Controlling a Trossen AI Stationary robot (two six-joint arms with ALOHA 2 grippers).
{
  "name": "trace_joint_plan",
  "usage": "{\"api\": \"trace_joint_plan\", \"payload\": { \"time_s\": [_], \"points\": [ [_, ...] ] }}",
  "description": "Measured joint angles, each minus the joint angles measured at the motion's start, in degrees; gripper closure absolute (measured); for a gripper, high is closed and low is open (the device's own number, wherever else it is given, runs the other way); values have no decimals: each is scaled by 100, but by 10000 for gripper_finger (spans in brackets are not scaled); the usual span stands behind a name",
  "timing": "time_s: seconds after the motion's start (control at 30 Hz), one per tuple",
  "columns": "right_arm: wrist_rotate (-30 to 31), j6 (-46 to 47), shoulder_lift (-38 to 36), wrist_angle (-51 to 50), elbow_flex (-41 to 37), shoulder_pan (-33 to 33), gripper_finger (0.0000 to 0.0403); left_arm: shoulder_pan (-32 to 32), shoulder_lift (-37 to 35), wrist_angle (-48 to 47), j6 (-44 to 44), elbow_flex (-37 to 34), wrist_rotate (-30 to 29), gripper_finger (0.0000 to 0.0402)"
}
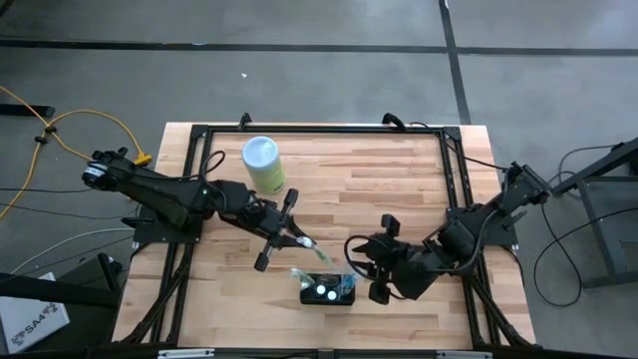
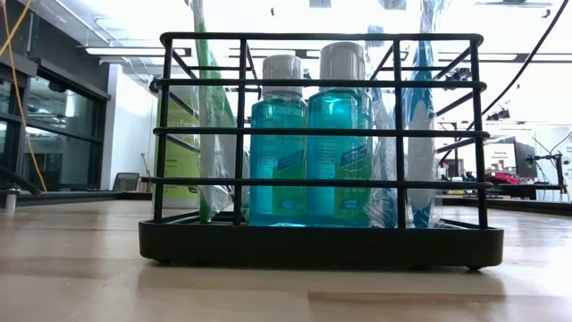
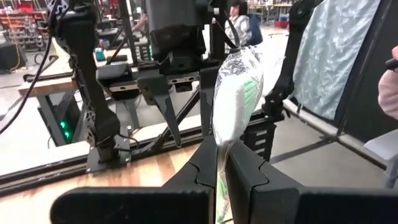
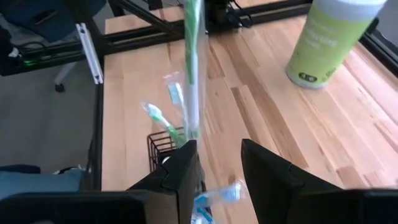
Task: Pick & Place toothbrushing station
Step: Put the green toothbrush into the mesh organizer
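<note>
Left hand [image 1: 305, 242] grips a wrapped toothbrush [image 3: 236, 93]; right hand [image 1: 359, 271] part-open beside the toothbrushing station [image 1: 328, 292].

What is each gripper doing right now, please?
Left gripper: shut on a wrapped toothbrush.
Right gripper: fingers apart, holding nothing, well above the table and to the right of the black holder.

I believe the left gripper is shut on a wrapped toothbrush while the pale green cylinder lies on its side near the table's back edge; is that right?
Not quite: the pale green cylinder stands upright, as the right wrist view shows. The left gripper is indeed shut on the wrapped toothbrush.
</note>
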Motion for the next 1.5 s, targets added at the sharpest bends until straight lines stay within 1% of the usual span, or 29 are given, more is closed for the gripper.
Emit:
{"api": "trace_joint_plan", "payload": {
  "time_s": [0.13, 0.33, 0.47, 0.6, 0.73, 0.87, 0.93, 1.17, 1.3, 1.5],
  "points": [
    [20, 247, 0, -217, 0, 75, 286, 4, 0, -244, -53, 29, -111, 398],
    [32, 792, 0, -587, 0, 262, 286, 5, 2, -931, -198, 198, -883, 398],
    [212, 1282, 0, -962, 0, 421, 286, 2, 0, -1216, -211, 426, -900, 398],
    [445, 1795, 0, -1382, 0, 556, 286, -26, 0, -1851, -339, 688, -898, 398],
    [682, 2193, 0, -1727, 0, 674, 286, -26, 4, -2149, -538, 693, -811, 398],
    [815, 2489, 0, -1976, 0, 745, 286, -28, 31, -2069, -682, 693, -62, 398],
    [843, 2592, 0, -2063, 2, 745, 286, -49, 80, -1999, -742, 693, 111, 398],
    [916, 2700, 2, -2154, 2, 745, 286, -248, 482, -1668, -418, 691, 113, 398],
    [912, 2702, 2, -2154, 2, 745, 286, -325, 631, -1368, -75, 691, -169, 398],
    [887, 2702, 4, -2152, 2, 745, 286, -319, 677, -1340, -101, 689, -205, 398]
  ]
}}
